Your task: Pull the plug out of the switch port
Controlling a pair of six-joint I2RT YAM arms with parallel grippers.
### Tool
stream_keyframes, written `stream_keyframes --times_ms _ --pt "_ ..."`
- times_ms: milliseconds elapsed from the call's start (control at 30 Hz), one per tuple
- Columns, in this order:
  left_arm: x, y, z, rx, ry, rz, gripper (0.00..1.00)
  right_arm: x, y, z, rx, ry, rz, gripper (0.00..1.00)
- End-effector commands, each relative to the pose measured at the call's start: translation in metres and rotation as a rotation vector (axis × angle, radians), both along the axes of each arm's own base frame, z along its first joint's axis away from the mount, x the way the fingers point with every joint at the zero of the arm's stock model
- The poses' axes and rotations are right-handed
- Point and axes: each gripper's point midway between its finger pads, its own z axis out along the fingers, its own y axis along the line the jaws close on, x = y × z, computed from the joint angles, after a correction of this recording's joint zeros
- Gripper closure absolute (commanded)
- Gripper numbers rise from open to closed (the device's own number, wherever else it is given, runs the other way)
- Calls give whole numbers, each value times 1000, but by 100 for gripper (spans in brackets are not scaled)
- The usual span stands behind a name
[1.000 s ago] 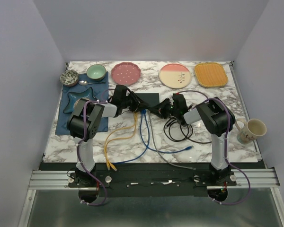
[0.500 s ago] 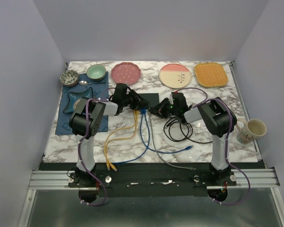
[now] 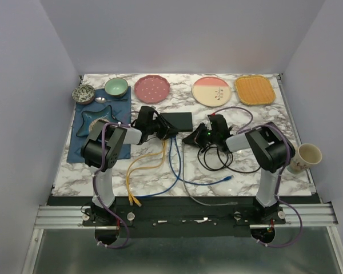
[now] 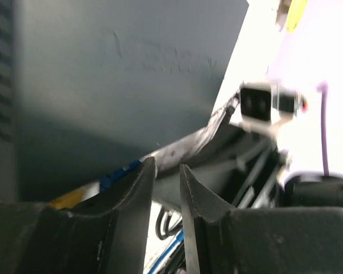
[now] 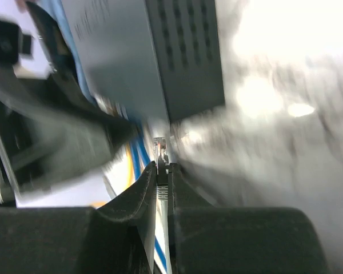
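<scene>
**Grey-corded plug (image 5: 160, 149) pinched in the right gripper (image 5: 162, 171), just off the switch (image 5: 154, 63)**

Both right fingers are clamped flat on the clear plug, whose tip sticks out past the fingertips while its grey cable (image 5: 162, 191) runs back between them. Just ahead of that tip is the near corner of the switch, a matte-black box with rows of vent slots down its side. The plug appears to be outside the box, though motion blur hides whether it touches the corner.

From above, the right gripper (image 3: 190, 137) lies just off the switch's (image 3: 180, 120) near right corner, and the left gripper (image 3: 160, 129) presses in at the near left edge. In the left wrist view, the left gripper's (image 4: 165, 177) fingers stand a narrow slit apart over the box's edge. I cannot tell whether they pinch anything.

Blue cables (image 3: 172, 157) and yellow cables (image 3: 146, 162) trail from the switch's near edge across the marble table (image 3: 274, 125) towards the arm bases, and a black cable coil (image 3: 217, 160) lies under the right arm.
</scene>
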Motion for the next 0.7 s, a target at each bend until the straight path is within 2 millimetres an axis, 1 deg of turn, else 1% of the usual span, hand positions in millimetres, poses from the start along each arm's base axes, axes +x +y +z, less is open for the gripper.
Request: stream_keyframes --times_ms 0,33,67,100,133,167,200,233,267,300,333,400,433,467,500,567,600,633,667 --pt "17 19 25 -1 -57 58 62 -23 -42 3 -211 -58 -27 99" --pt "20 23 30 12 -80 70 62 -15 -52 33 -223 -140 -59 99" --pt "25 30 35 17 -94 90 62 -9 -67 39 -283 -179 -109 99" --pt "26 34 44 19 -113 100 62 -11 -80 41 -346 -205 -116 99" --pt "28 37 46 22 -121 112 62 -6 -91 70 -353 -281 -164 99" --pt "30 42 48 25 -127 130 62 1 -105 77 -399 -312 -221 99" --pt "30 44 51 26 -134 135 62 1 -117 83 -435 -331 -244 99" --pt "31 45 51 24 -133 139 62 7 -132 89 -456 -341 -292 99" --pt "31 45 53 15 -131 139 62 12 -143 99 -469 -360 -336 99" --pt "32 46 51 11 -127 140 62 16 -156 98 -498 -343 -378 99" --pt "31 46 51 7 -123 140 62 23 -173 99 -506 -331 -427 99" --pt "31 45 52 -1 -125 139 62 28 -191 91 -539 -290 -476 99" --pt "31 45 52 -1 -124 137 62 33 -204 89 -557 -275 -511 99" --pt "31 46 51 -1 -121 139 62 36 -213 86 -587 -257 -538 96" --pt "30 47 51 2 -118 141 62 32 -222 72 -638 -201 -538 89" --pt "32 54 49 7 -112 155 62 32 -236 66 -685 -176 -570 87" --pt "32 58 48 11 -107 164 62 31 -243 66 -699 -175 -596 80" --pt "35 64 48 15 -108 181 62 31 -244 68 -696 -182 -605 70" --pt "36 67 48 16 -106 191 62 29 -240 68 -673 -187 -587 62"
